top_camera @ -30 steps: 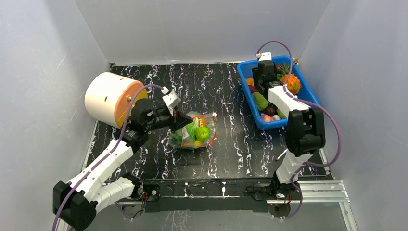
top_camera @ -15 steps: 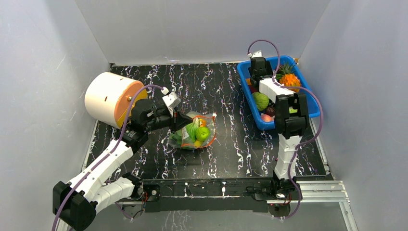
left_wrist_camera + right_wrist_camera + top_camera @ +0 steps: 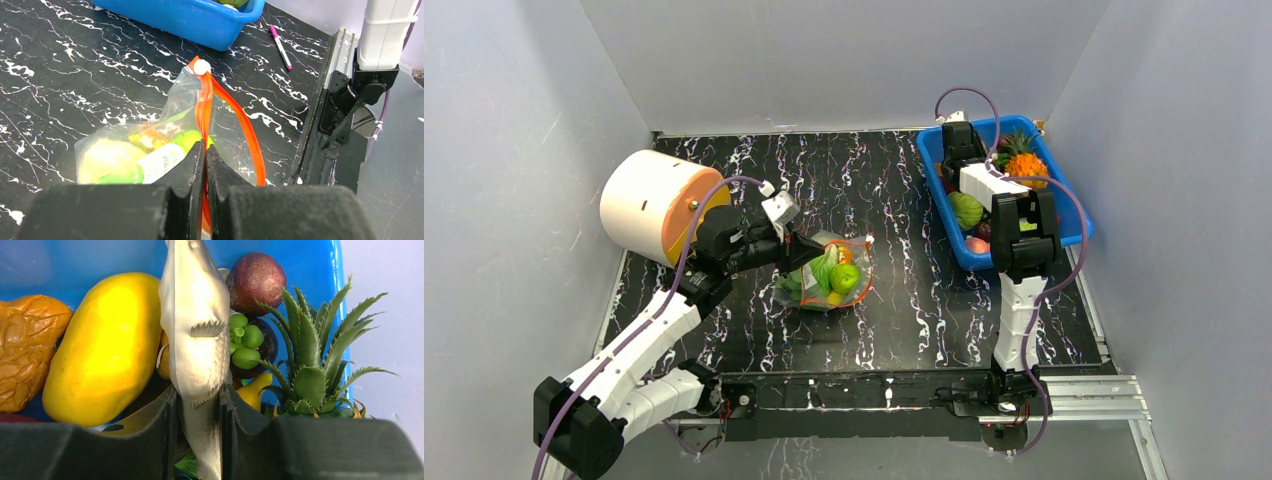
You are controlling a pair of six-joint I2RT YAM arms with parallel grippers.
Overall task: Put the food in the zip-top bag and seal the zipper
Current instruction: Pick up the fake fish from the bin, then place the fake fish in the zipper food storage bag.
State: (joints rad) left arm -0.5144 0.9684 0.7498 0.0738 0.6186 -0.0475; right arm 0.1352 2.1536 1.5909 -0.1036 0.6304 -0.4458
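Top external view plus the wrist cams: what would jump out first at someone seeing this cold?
The big white-and-orange cylinder at left, and the blue bin of bright toy food at far right. In the bin the right hand is clamped on a pale fish-shaped piece, beside a yellow fruit. At centre the left hand pinches the orange-red zipper of the zip-top bag, already holding green and yellow food.

A white-and-orange cylinder (image 3: 652, 205) lies left on the black table (image 3: 894, 190), a blue bin (image 3: 980, 262) right, a pink pen (image 3: 281, 41) near it.
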